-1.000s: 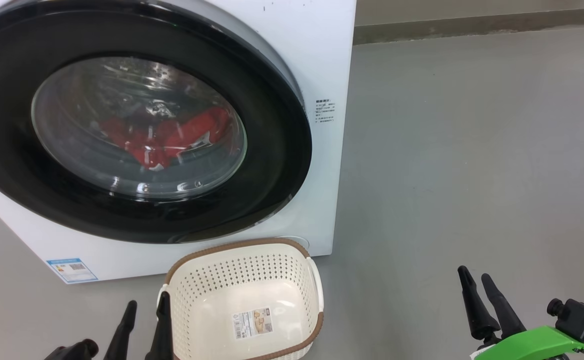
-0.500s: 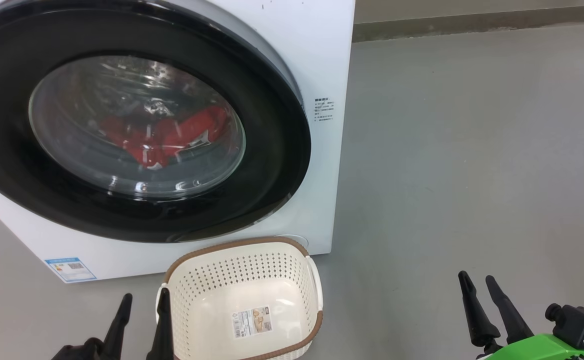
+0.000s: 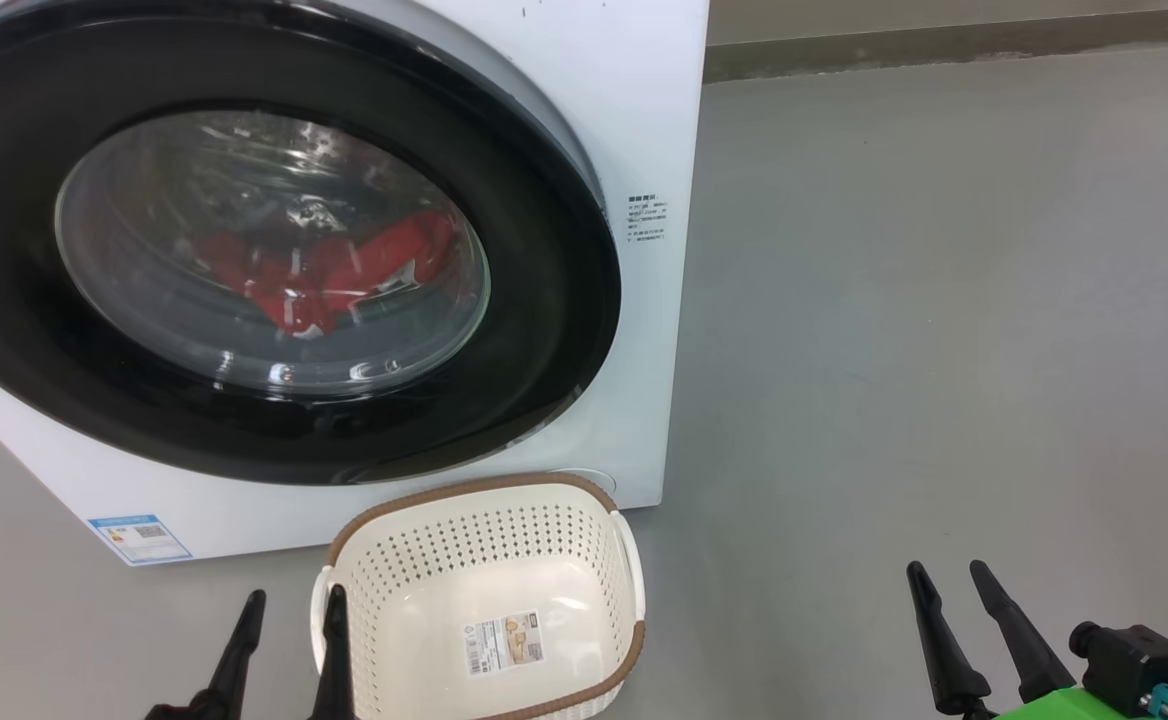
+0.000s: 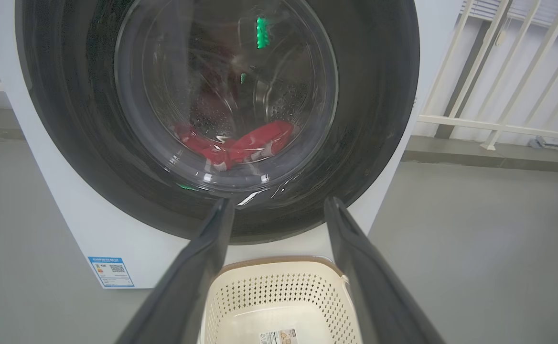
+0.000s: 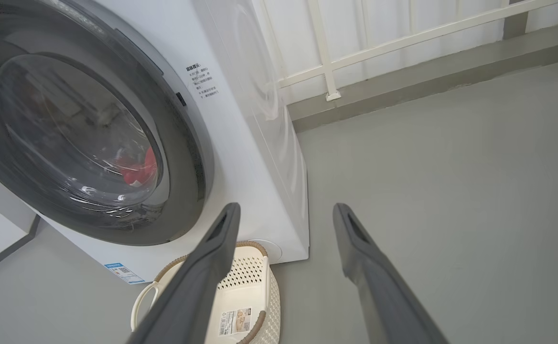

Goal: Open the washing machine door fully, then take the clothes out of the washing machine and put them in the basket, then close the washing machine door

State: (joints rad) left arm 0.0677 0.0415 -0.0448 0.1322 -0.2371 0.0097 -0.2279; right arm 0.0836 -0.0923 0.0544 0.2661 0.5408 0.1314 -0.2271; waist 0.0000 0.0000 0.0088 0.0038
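Sitting before one washing machine (image 3: 644,120): one basket (image 3: 484,545).

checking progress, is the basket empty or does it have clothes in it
Empty. The basket shows its bare bottom and paper label; the clothes sit behind the washing machine door.

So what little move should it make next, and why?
Probably raise the open right gripper toward the right edge of the round glossy black washing machine door: it looks shut, the red fabric clothes lie behind its glass, and the cream perforated plastic basket holds no clothes.
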